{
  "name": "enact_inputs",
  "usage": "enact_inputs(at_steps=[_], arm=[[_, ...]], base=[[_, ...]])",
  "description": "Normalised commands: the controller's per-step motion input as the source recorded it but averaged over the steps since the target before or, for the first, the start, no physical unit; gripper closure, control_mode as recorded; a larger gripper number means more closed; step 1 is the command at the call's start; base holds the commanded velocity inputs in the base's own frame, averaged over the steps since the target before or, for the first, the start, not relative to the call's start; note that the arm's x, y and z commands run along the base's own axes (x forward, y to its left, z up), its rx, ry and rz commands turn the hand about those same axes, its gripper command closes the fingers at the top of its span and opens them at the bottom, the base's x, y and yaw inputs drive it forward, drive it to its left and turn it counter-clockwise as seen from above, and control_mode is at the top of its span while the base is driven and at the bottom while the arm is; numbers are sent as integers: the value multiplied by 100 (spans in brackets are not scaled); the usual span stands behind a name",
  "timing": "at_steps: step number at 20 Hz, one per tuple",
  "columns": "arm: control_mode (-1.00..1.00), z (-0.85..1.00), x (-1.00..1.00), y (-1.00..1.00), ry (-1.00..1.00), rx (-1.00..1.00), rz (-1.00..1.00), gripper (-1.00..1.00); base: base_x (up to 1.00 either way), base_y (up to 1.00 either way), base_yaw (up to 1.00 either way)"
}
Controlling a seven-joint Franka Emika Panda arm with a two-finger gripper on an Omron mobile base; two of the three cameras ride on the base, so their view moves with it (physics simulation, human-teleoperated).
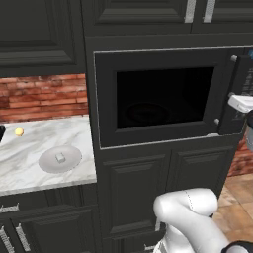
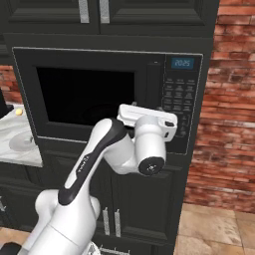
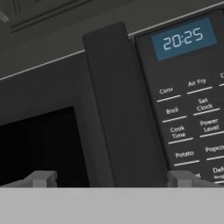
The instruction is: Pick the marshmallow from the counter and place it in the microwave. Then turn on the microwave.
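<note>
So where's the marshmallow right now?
The marshmallow sits on the grey plate on the counter, left of the microwave in the left base view.

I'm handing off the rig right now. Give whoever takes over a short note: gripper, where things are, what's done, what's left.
Gripper: open, empty, up at the microwave front, by the door's handle bar and keypad.
Marshmallow: on the grey plate on the counter, left of the microwave.
Door looks closed.
Done: nothing yet.
Left: open door, fetch marshmallow, put it inside, close, start.
</note>
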Motion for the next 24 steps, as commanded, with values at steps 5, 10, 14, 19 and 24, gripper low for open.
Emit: enact_inputs(at_steps=[5, 10, 14, 19, 24], arm=[[-100, 0, 12, -6, -2, 0, 0, -100], [-100, 0, 11, -5, -1, 0, 0, -100], [-100, 0, 11, -5, -1, 0, 0, -100], [-100, 0, 13, -2, 0, 0, 0, -100], [-100, 0, 18, -2, 0, 0, 1, -100]], base=[[0, 0, 0], [0, 0, 0], [0, 0, 0], [0, 0, 0], [0, 0, 0]])
